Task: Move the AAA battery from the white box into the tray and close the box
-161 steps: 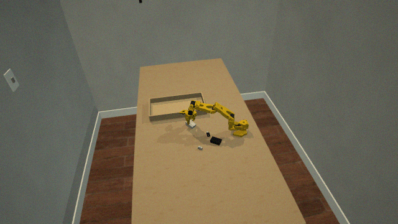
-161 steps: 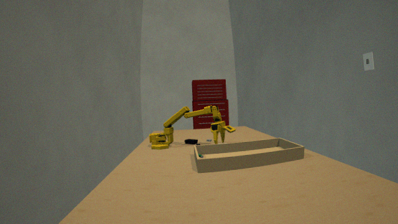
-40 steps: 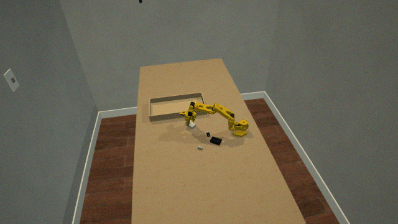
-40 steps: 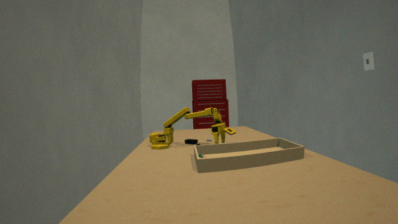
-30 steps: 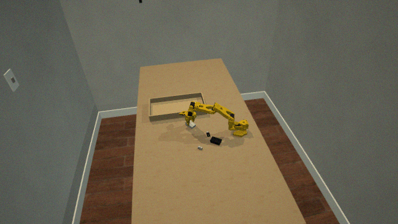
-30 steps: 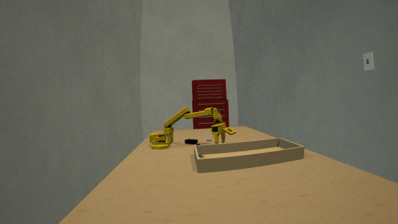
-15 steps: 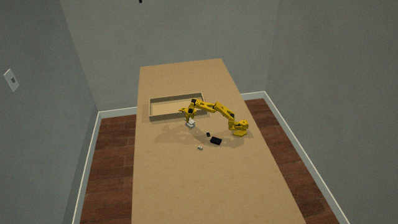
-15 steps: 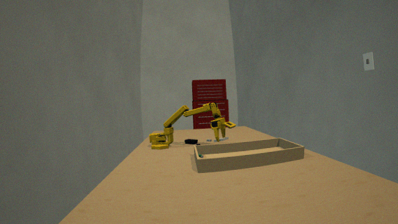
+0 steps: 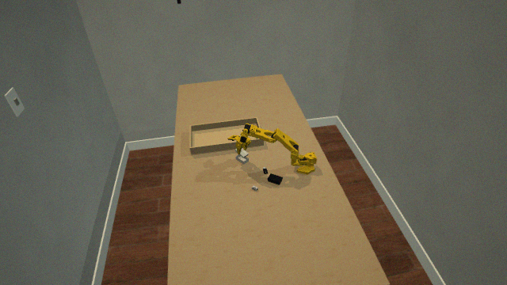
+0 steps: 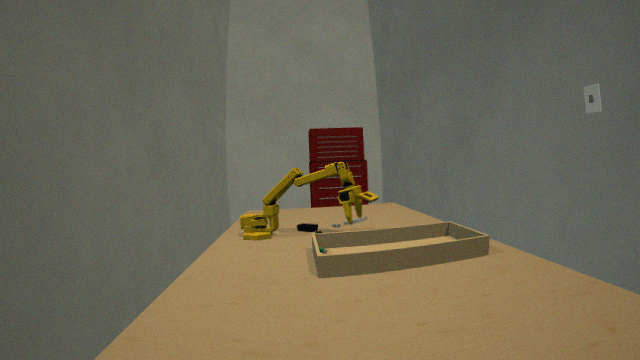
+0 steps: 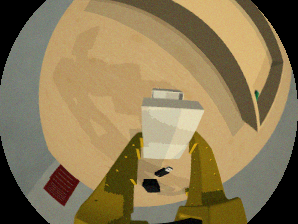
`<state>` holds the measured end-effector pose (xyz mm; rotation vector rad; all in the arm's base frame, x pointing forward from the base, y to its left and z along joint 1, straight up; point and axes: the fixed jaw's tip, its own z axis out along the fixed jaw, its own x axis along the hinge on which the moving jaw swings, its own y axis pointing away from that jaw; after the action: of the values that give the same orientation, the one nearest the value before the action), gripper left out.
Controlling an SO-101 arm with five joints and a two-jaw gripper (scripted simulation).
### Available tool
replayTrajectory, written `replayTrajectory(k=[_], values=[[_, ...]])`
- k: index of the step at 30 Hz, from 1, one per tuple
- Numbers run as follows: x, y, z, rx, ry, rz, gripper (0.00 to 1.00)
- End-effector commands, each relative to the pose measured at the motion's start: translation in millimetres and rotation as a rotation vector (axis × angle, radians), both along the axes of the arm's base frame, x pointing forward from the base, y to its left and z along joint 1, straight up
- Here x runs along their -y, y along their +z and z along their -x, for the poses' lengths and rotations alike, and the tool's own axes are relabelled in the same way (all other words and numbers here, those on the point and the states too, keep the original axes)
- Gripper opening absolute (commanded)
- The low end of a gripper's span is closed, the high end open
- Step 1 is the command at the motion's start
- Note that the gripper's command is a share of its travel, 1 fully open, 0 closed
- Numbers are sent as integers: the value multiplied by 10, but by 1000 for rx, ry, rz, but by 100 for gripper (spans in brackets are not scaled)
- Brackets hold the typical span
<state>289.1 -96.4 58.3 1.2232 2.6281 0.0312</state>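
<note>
My gripper (image 9: 242, 151) stands just in front of the tray (image 9: 222, 134), near its right end. It is shut on a white box part (image 11: 169, 128), the lid as far as I can tell, and holds it tilted a little above the table. The other white box part (image 9: 242, 156) lies on the table right under it; it also shows in the wrist view (image 11: 166, 95) beyond the held piece. A small green thing, likely the AAA battery (image 10: 323, 249), lies inside the tray (image 10: 400, 245) in the corner nearest the arm; it also shows in the wrist view (image 11: 258, 96).
A black box (image 9: 274, 179) lies on the table near the arm's base (image 9: 305, 162). A small black item (image 9: 264, 170) and a small pale item (image 9: 255, 188) lie close by. A red cabinet (image 10: 336, 165) stands behind the table.
</note>
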Motion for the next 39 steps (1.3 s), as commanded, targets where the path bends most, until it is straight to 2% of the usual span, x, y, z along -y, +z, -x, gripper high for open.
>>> replayTrajectory(k=[1, 20, 30, 39], values=[[14, 235, -42, 78, 10, 30, 20], [14, 237, -41, 78, 10, 30, 20], [0, 340, -7, 91, 12, 35, 20], [-1, 346, -5, 91, 12, 36, 20]])
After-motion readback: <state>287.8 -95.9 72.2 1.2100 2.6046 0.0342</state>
